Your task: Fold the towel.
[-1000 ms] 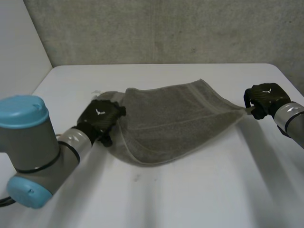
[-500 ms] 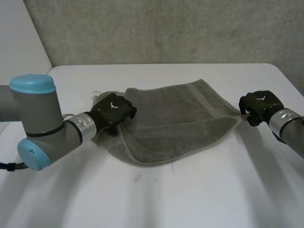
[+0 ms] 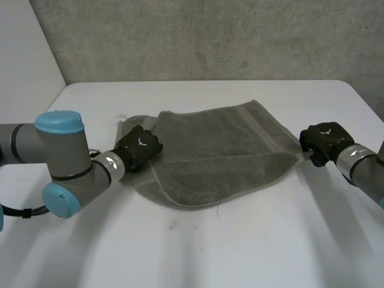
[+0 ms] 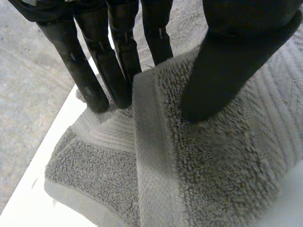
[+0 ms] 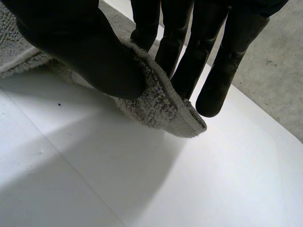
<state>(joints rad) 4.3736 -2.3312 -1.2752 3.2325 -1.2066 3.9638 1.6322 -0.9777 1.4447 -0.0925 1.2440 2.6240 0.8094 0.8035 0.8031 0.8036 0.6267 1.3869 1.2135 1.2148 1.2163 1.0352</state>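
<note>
A grey towel (image 3: 222,150) lies folded over itself on the white table (image 3: 252,240). My left hand (image 3: 139,147) is at its left edge. There the thumb (image 4: 222,71) presses on top of the raised fold (image 4: 213,165) and the fingers (image 4: 90,71) stand against its other side, pinching the edge. My right hand (image 3: 324,141) is at the towel's right corner. The thumb (image 5: 85,47) and fingers (image 5: 189,56) pinch that corner (image 5: 175,113) just above the table.
A grey wall (image 3: 210,36) runs behind the table's far edge. Bare table surface (image 5: 142,179) spreads in front of the towel and beyond both hands. My left arm (image 3: 60,162) lies low across the table's left side.
My left arm has swung inward and its hand has closed on the towel's left edge. My right hand has moved left and down, and the stretched right corner has gone slack.
</note>
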